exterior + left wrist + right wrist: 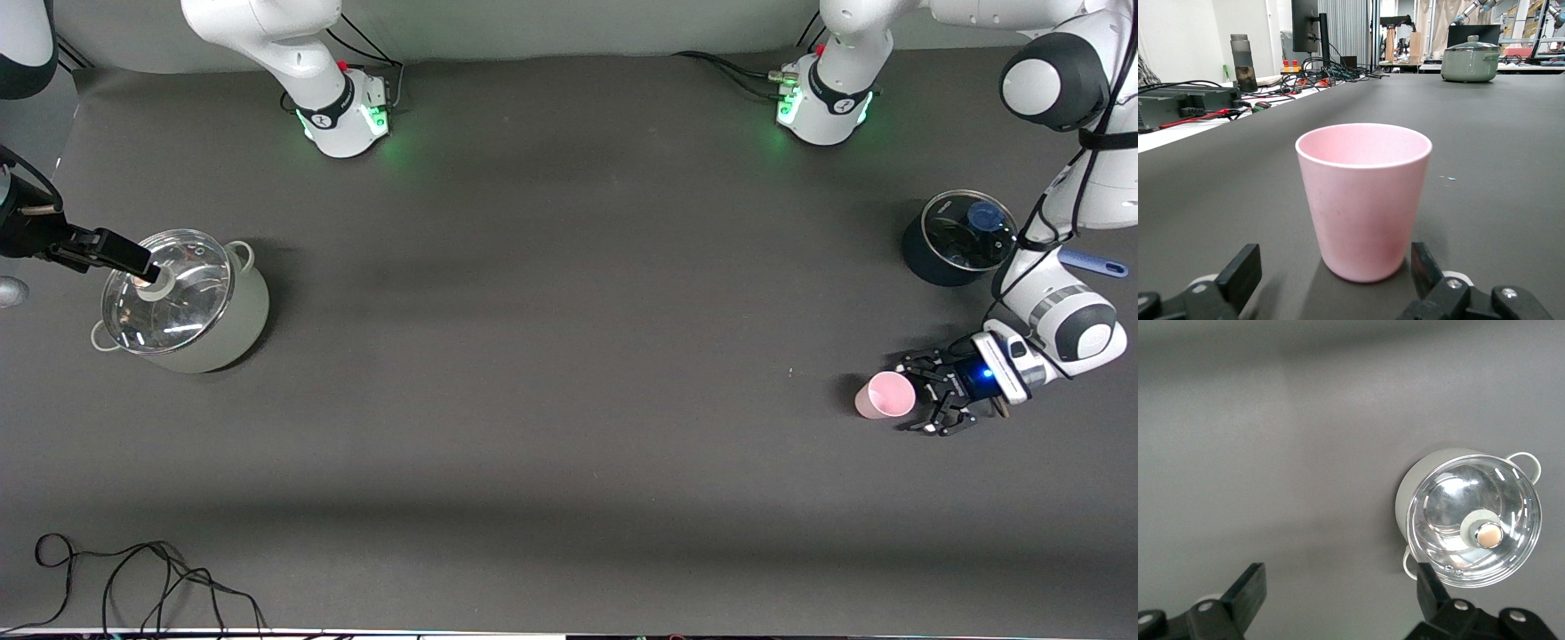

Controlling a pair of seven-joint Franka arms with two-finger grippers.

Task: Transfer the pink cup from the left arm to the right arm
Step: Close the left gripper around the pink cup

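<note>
Left gripper (pixel 920 396) low over the table, fingers (pixel 1239 275) spread wide either side of upright pink cup (pixel 885 396), not gripping. Right gripper (pixel 124 256) likewise wide and holding nothing, above glass-lidded grey pot (pixel 185 300) at the right arm's end.

I see the small pale-pink tapered plastic cup (pixel 885 396) (pixel 1363 197) standing upright on the dark grey desk (pixel 551 356), wider rim up and empty, toward the left arm's end, nearer the front camera than the dark pot there.
</note>
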